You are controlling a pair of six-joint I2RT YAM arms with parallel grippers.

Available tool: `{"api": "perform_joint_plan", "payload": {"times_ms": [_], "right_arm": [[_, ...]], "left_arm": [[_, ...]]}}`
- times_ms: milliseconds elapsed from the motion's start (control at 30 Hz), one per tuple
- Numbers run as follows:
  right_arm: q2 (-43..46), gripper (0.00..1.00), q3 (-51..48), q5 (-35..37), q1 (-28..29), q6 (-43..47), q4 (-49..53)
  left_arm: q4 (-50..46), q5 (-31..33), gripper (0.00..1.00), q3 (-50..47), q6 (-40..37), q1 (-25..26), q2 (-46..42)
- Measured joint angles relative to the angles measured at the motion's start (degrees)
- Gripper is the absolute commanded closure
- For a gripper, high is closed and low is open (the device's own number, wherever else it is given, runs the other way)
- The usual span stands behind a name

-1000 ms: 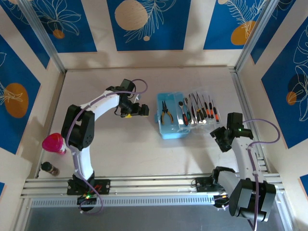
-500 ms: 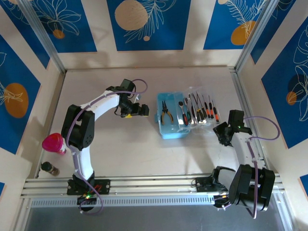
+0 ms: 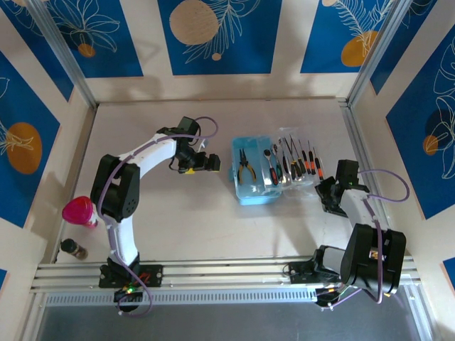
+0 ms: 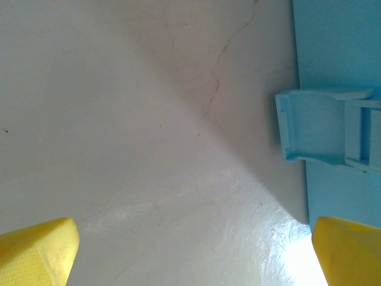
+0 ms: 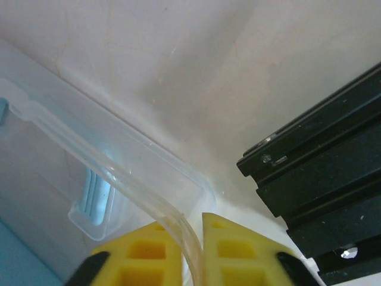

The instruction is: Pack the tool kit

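The tool kit's light-blue case (image 3: 249,190) lies open mid-table, its clear lid (image 3: 298,183) folded out to the right. Yellow-handled pliers (image 3: 246,168) rest in the blue half. Several screwdrivers (image 3: 295,162) sit in a row over the lid half. My right gripper (image 3: 327,190) is at the lid's right edge. In the right wrist view its yellow fingers (image 5: 238,253) are shut on the lid's clear rim (image 5: 187,232). My left gripper (image 3: 213,163) hovers just left of the case, open, with bare table between its fingertips (image 4: 38,253). The case's blue latch (image 4: 315,134) faces it.
A pink cup (image 3: 79,211) and a small dark bottle (image 3: 73,249) stand at the table's left edge. A black rail (image 5: 321,179) runs close beside the right gripper. Walls enclose the table on three sides.
My right gripper has closed from partly open onto the lid's rim, and the right arm has drawn in toward the case. The left arm has not moved.
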State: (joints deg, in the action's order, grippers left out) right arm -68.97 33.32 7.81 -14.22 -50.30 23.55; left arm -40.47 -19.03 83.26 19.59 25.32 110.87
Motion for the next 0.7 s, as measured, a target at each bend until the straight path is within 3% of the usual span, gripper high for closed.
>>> {"api": "perform_joint_plan", "payload": {"times_ms": [300, 700], "right_arm": [[-0.7, 1.0, 0.8, 1.9, 2.0, -0.4, -0.2], [3.7, 1.0, 3.6, 8.9, 11.3, -1.3, 6.7]], "left_arm": [[3.8, -1.7, 0.0, 0.8, 2.4, 0.5, 6.7], [-0.8, -0.7, 0.0, 5.9, 4.5, 1.4, 9.6]]}}
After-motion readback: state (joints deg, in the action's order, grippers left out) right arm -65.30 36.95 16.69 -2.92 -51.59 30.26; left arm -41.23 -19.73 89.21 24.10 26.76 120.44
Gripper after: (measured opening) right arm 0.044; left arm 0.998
